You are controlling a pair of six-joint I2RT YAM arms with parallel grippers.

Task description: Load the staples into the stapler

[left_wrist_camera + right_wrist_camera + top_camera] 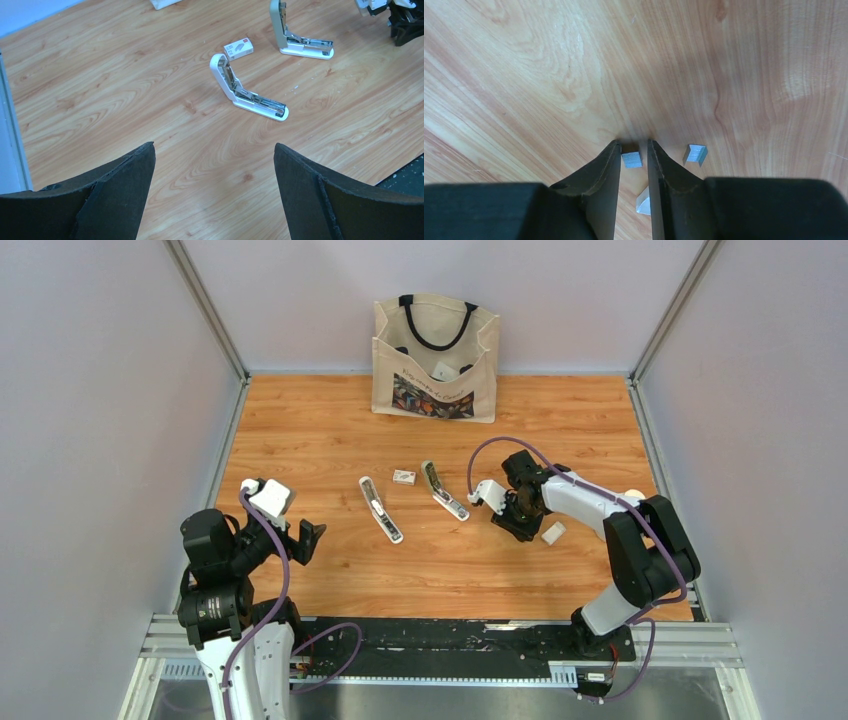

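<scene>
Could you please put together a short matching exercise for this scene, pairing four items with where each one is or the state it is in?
Items:
1. tote bag
2. small staple box
3. left gripper
4. strip of staples

Places or states:
A. between the fingers of the right gripper
B. standing at the far edge of the table
C. wide open, holding nothing
D. lying between the two open staplers

Pairs: 1-B, 2-D, 3-C, 4-A
</scene>
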